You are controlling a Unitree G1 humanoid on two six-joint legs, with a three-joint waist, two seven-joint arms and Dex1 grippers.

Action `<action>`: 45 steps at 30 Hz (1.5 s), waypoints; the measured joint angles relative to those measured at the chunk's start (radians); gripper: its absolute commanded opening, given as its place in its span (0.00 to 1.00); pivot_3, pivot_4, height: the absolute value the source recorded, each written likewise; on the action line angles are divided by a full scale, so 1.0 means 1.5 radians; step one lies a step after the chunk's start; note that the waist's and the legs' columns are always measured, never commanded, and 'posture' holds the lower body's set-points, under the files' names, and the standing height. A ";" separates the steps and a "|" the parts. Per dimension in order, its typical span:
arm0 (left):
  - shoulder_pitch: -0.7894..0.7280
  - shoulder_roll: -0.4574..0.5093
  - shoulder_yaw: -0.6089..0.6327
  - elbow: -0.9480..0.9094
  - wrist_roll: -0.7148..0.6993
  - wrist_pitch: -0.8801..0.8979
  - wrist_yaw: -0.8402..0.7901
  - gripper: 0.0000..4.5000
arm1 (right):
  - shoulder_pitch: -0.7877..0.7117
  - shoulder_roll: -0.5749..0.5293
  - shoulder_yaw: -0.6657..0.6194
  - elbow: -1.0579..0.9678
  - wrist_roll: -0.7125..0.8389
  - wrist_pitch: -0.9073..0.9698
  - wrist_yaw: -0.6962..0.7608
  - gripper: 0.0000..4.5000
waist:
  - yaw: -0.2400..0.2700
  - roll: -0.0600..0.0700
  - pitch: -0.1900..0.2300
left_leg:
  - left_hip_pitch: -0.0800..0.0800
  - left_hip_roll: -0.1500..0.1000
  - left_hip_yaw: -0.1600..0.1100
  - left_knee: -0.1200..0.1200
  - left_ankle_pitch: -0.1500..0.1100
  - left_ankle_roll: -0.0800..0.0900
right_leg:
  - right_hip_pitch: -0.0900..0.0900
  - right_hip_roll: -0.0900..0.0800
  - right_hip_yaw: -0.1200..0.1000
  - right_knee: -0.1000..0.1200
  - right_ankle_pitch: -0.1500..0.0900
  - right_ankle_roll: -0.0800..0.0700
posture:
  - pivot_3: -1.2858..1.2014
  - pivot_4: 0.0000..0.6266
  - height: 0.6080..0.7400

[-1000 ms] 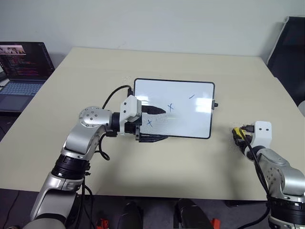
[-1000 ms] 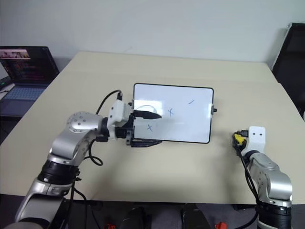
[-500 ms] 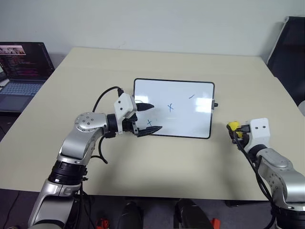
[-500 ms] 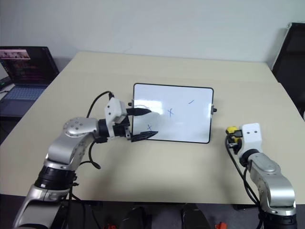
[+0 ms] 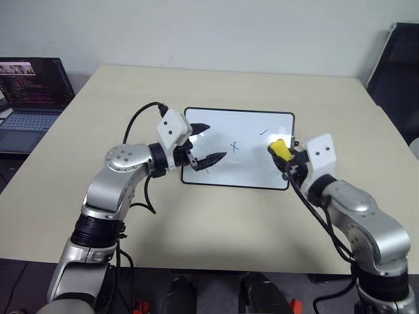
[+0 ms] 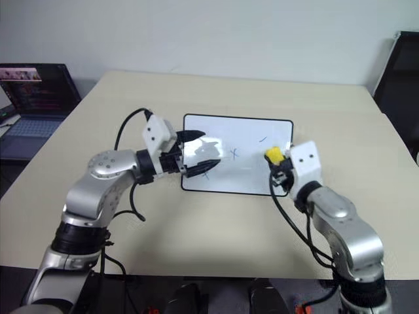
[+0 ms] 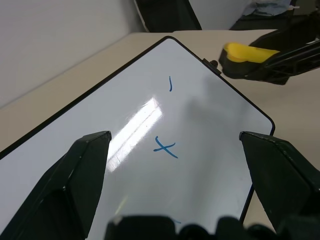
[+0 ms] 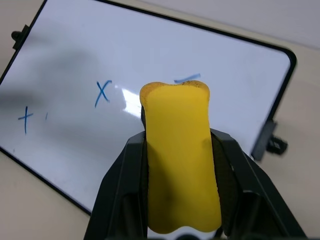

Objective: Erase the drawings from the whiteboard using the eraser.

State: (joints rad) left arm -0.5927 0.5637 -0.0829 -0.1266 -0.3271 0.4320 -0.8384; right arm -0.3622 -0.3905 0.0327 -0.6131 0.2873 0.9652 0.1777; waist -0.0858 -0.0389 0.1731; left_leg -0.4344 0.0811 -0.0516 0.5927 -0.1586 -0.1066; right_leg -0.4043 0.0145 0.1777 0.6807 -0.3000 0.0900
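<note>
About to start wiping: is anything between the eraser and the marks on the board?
Nothing visible. The right pincer holds the eraser at the board's right edge, beside the tick; the open left pincer is over the left end.

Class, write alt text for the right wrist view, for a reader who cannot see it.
A black two-fingered right claw grips an oblong yellow eraser above a glossy white whiteboard with a thin dark frame. Three thin blue marker drawings are on the board: two crosses and a short stroke by the eraser's tip.

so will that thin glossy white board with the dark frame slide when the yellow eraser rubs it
Probably. The thin glossy white board lies flat and unclamped on the smooth beige table, so it looks light and may skid. The open left gripper over its left edge could steady it.
</note>
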 measured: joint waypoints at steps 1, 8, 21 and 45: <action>0.000 0.000 0.000 0.000 0.000 0.002 0.000 1.00 | -0.015 0.000 0.013 0.020 -0.008 -0.003 0.000 0.29 | 0.000 0.000 0.000 | 0.000 0.000 0.000 0.000 0.000 0.000 | 0.000 0.000 0.000 0.000 0.000 0.000 | 0.52 0.24 1.00; 0.011 0.003 -0.001 -0.010 0.004 0.028 0.001 1.00 | -0.113 0.002 0.067 0.177 -0.087 -0.070 -0.006 0.29 | 0.001 0.000 0.000 | 0.000 0.000 0.000 0.000 0.000 0.000 | 0.000 0.000 0.000 0.000 0.000 0.000 | 0.52 0.24 1.00; 0.036 0.011 0.001 -0.046 0.004 0.044 0.002 1.00 | -0.134 -0.023 0.131 0.254 -0.141 -0.127 0.079 0.29 | -0.001 0.000 0.000 | 0.000 0.000 0.000 0.000 0.000 0.000 | 0.000 0.000 0.000 0.000 0.000 0.000 | 0.52 0.24 1.00; 0.096 0.021 0.034 -0.043 -0.008 0.042 -0.001 1.00 | -0.120 -0.005 0.085 0.244 -0.185 -0.149 0.113 0.29 | -0.001 0.000 0.000 | 0.000 0.000 0.000 0.000 0.001 0.001 | 0.000 0.000 0.000 0.000 0.001 0.001 | 0.52 0.24 1.00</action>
State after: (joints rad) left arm -0.4487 0.5948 -0.0315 -0.1910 -0.3396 0.4949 -0.8402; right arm -0.5420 -0.3976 0.1604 -0.2465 0.0093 0.7417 0.3474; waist -0.0869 -0.0386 0.1733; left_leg -0.4347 0.0811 -0.0516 0.5925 -0.1575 -0.1052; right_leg -0.4047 0.0145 0.1777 0.6806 -0.2978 0.0909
